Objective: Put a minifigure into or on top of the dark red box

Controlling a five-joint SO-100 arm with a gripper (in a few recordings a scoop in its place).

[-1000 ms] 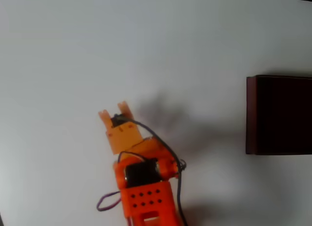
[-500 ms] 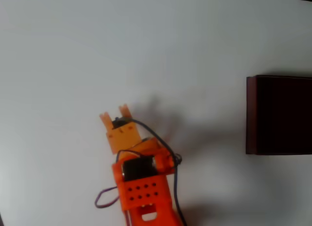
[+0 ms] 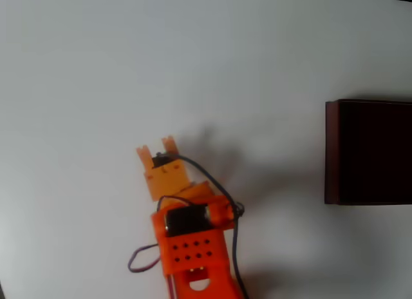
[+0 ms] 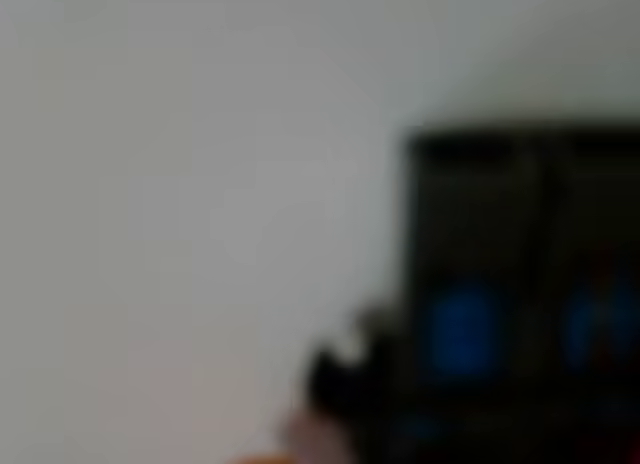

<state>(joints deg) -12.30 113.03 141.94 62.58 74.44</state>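
Dark red box (image 3: 331, 151), black inside, sits cut by the right edge; bare white table (image 3: 193, 60) between it and the open orange hand (image 3: 156, 147)

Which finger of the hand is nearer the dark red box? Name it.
The overhead view's right finger; the other sits further left of the dark red box.

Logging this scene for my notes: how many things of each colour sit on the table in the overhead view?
Orange: 1, the arm with its claw
Dark red: 1, the dark red box
Black: 1, the thing cut off at the top right corner
Total: 3, on the white table
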